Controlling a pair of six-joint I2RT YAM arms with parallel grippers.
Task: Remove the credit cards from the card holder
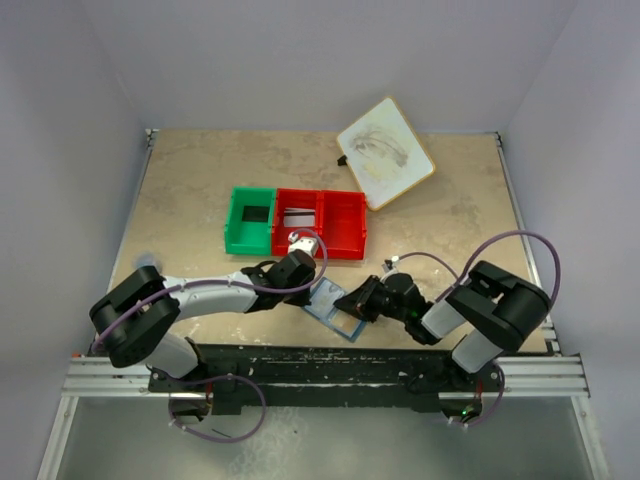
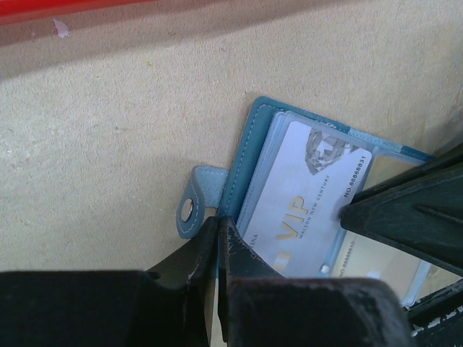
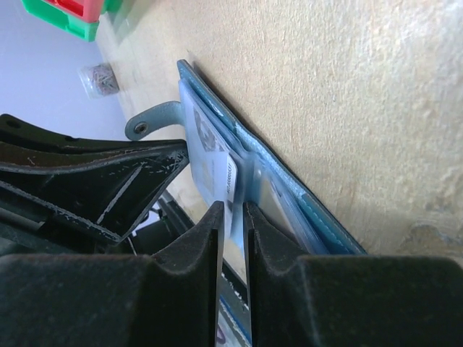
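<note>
We have the holder [image 1: 333, 308] open on the worktop [image 1: 200, 170], left claw [image 2: 217, 249] closed at its edge, right claw [image 3: 231, 224] narrowly straddling a card [image 2: 304, 195]. Pull loosely and the card could slip; weak pinning could drag the holder.

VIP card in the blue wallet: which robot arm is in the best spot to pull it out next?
Probably the right. The right claw has a finger on each side of the VIP card, while the left claw is shut on the rim of the wallet, steadying it.

VIP card [image 2: 304, 195] inside card holder [image 2: 244, 155]
</note>
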